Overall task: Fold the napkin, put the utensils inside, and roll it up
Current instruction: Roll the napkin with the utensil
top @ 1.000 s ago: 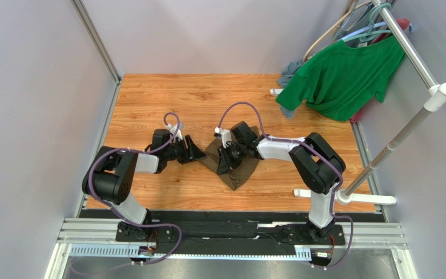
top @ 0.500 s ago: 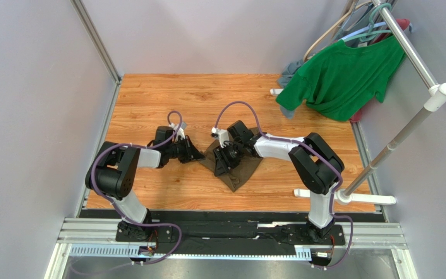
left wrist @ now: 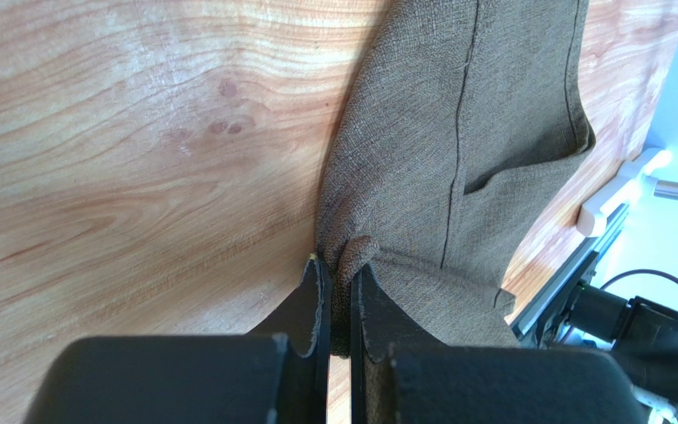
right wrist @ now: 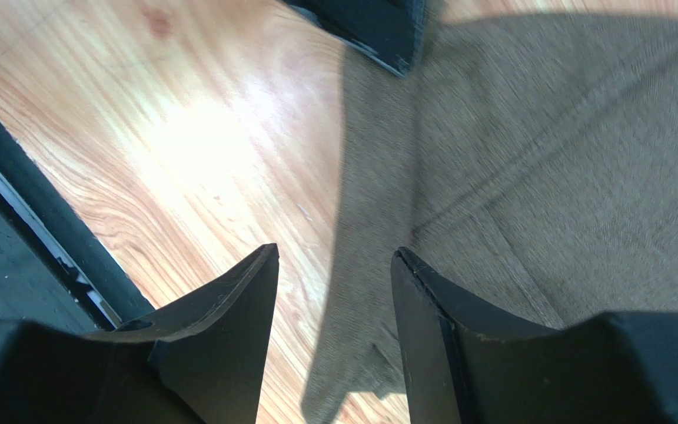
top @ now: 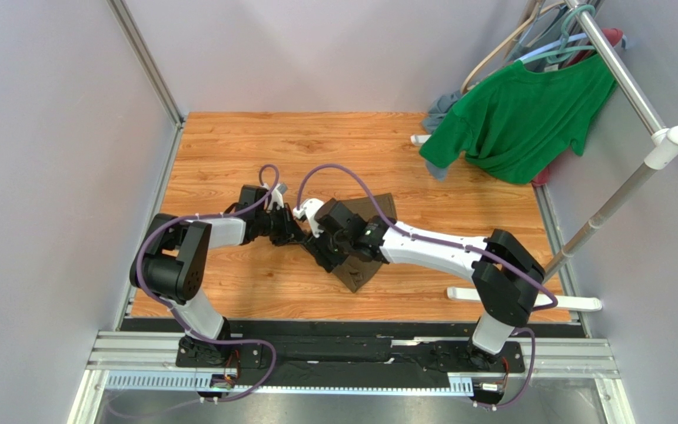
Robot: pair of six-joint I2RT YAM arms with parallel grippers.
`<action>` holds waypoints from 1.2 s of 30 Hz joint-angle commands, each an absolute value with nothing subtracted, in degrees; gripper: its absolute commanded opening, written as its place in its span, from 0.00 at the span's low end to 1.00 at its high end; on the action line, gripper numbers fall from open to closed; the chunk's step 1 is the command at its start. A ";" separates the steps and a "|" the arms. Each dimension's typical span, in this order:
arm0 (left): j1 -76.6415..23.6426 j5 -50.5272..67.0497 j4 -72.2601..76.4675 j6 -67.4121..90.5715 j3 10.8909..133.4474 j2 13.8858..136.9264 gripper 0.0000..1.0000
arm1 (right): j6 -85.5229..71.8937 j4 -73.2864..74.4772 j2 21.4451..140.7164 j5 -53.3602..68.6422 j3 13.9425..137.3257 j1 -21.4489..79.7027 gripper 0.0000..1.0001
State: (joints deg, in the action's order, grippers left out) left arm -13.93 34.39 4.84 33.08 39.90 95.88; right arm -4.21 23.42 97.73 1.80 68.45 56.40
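The napkin point(top: 376, 210) is a dark olive-brown cloth lying partly folded on the wooden table's middle, largely covered by my right arm. My left gripper point(top: 297, 232) is at its left corner and shut on a bunched bit of the napkin's edge point(left wrist: 344, 252), with the napkin point(left wrist: 466, 124) spreading away beyond the fingers. My right gripper point(top: 325, 252) hovers over the napkin's left side, open, with nothing between its fingers point(right wrist: 258, 274). The napkin point(right wrist: 572, 177) fills that view's right half. No utensils are in view.
A bright green T-shirt point(top: 519, 115) hangs on a rack rail point(top: 621, 75) at the back right, with a grey-blue garment point(top: 440, 110) behind it. The rack's white foot point(top: 528, 300) lies on the table at the right. Grey walls enclose the table.
My left gripper has shut on the napkin's left corner. My right gripper has opened and risen over the napkin's left edge close to the left gripper.
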 commanded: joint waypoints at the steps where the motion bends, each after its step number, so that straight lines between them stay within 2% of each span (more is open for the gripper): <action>1: -13.89 33.22 0.44 31.46 41.22 96.24 0.00 | -1.15 21.62 98.78 -11.22 70.05 60.98 0.54; 9: -13.80 33.31 0.18 31.38 41.40 96.33 0.00 | 1.84 17.50 102.21 -16.17 67.50 64.25 0.54; 28: -13.80 34.27 0.35 31.38 41.66 96.77 0.00 | 1.85 16.35 109.33 -16.70 66.36 64.60 0.48; 31: -13.80 35.42 1.66 31.64 41.48 96.68 0.00 | 0.88 16.52 110.12 -16.00 66.01 63.64 0.44; 33: -13.80 36.47 2.28 31.82 41.22 96.59 0.04 | 0.35 17.05 110.56 -15.12 65.66 62.67 0.38; 36: -13.80 37.09 3.43 32.60 40.96 95.72 0.24 | -1.58 17.32 110.39 -11.44 64.43 60.92 0.25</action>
